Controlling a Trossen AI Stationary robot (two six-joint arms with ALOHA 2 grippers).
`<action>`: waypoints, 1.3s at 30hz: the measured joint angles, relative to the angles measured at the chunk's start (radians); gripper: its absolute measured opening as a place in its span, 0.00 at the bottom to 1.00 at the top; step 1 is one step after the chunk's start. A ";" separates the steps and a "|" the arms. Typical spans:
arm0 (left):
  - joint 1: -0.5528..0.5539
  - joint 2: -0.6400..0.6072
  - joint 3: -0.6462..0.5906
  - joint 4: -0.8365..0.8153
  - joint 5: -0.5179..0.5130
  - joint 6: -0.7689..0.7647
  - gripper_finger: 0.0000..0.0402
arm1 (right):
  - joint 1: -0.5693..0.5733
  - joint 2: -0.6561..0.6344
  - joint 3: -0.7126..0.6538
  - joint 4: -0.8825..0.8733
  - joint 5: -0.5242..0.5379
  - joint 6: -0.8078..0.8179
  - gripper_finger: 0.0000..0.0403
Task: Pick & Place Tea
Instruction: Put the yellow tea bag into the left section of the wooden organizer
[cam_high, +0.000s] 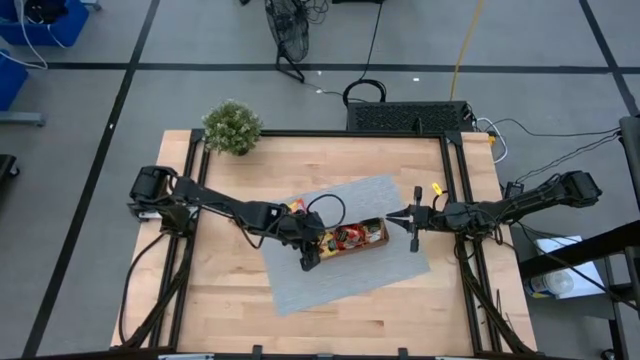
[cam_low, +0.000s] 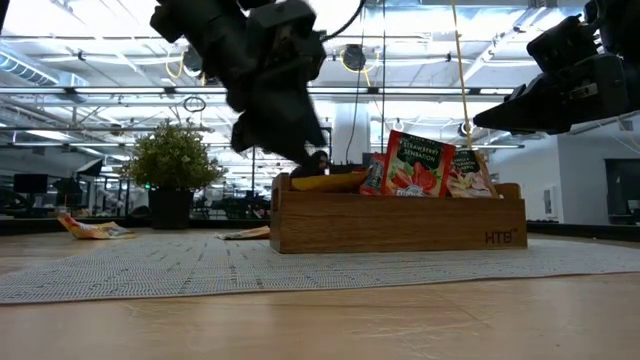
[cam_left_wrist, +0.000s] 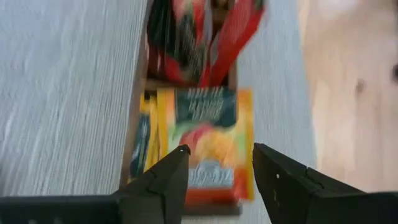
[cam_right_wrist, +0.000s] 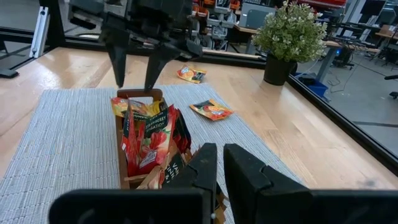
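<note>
Red and orange tea sachets (cam_right_wrist: 149, 134) upright in tray, two apparently loose, one on mat and one on table

The table (cam_high: 240, 300) is pale, smooth wood with a visible plank grain, and on it lies a grey woven mat (cam_right_wrist: 56, 143) of matt, ribbed cloth-like texture. The tray (cam_low: 400, 225) is darker brown wood with a satin finish, and the tea sachets (cam_low: 418, 165) in it look like glossy printed paper or foil. The left gripper (cam_left_wrist: 217, 180) has matt black plastic-looking fingers (cam_left_wrist: 165, 183), as does the right gripper (cam_right_wrist: 219, 171).
</note>
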 joint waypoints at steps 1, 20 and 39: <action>0.001 -0.003 0.000 0.013 -0.004 -0.007 0.45 | 0.000 0.000 0.000 0.000 0.000 0.000 0.04; -0.181 0.316 0.637 -0.603 -0.369 0.205 0.45 | 0.000 0.000 0.000 0.000 0.001 -0.003 0.04; -0.173 0.534 0.862 -0.860 -0.524 0.221 0.44 | 0.000 0.000 0.000 0.003 0.000 -0.001 0.04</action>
